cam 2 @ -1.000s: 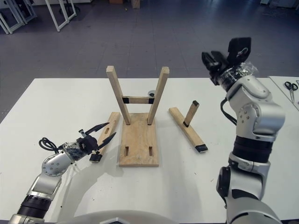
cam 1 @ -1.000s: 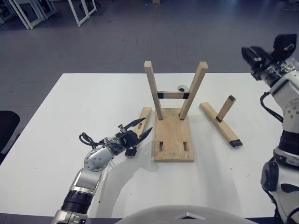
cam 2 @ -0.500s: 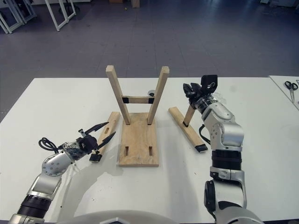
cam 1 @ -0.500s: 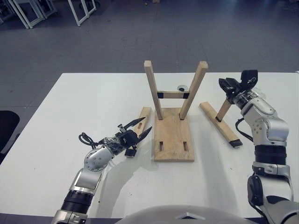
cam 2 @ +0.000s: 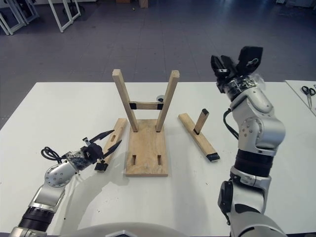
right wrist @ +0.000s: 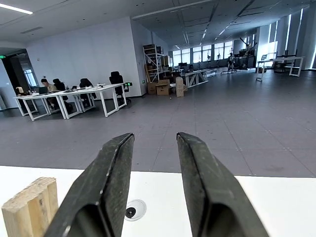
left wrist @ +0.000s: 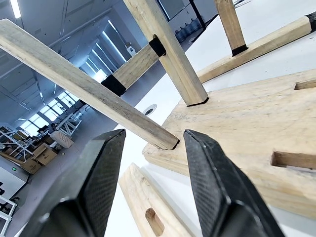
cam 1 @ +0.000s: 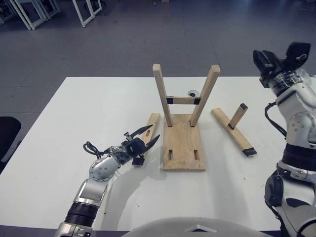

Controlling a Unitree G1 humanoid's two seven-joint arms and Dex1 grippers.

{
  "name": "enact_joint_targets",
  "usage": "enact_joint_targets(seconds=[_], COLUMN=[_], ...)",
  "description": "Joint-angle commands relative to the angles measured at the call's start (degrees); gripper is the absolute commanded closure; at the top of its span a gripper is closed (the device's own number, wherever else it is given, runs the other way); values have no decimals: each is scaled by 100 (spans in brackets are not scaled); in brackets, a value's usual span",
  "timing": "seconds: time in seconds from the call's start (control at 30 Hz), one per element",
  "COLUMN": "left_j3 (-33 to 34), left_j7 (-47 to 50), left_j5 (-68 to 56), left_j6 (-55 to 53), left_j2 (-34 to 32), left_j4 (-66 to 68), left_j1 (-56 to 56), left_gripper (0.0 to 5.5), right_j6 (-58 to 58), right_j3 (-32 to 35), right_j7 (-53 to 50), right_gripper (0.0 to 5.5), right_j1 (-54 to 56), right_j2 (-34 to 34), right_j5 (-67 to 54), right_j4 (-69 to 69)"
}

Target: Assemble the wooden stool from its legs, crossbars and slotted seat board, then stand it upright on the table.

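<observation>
White desk point(cam 1: 74, 113) carries the seat board point(cam 1: 183, 148) flat at its middle, two legs point(cam 1: 162, 94) and a crossbar point(cam 1: 183, 100) standing in it; left pincer point(cam 1: 154, 132), fingers apart, lies low just beside a loose leg point(cam 1: 154, 120) left of the board; right pincer point(cam 1: 281, 53), also apart, hangs high above another leg piece point(cam 1: 231, 131) on the right.

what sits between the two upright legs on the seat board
A crossbar with black ends joins them partway up, plain in the left eye view.
</observation>
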State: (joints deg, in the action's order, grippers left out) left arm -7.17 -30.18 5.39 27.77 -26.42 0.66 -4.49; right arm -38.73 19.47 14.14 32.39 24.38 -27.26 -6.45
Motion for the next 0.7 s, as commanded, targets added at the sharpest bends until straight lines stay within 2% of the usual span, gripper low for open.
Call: enact_joint_targets(seconds=[0.03, 0.1, 0.27, 0.47, 0.7], left_j3=[-18, -3, 15, -3, -26], left_j7=[53, 74, 86, 80, 52], left_j5=[59, 27, -28, -7, -1], left_j6=[-18, 22, 27, 14, 14], left_j2=[-31, -11, -7, -23, -27], left_j4=[-81, -61, -67, -60, 0], left_j1=[-57, -30, -24, -38, 20], left_gripper=[333, 333, 333, 333, 333], right_j6=[-239, -155, 141, 95, 534], right_j3=[65, 102, -340, -916, -1526], right_j7=[178, 273, 775, 1269, 1285], right_gripper=[391, 391, 298, 181, 178], right_j1=[-893, -1421, -2681, -3396, -3517], right_j2=[340, 374, 425, 626, 907], right_j5=[95, 126, 381, 622, 1491], right_j4=[-167, -235, -310, -477, -75])
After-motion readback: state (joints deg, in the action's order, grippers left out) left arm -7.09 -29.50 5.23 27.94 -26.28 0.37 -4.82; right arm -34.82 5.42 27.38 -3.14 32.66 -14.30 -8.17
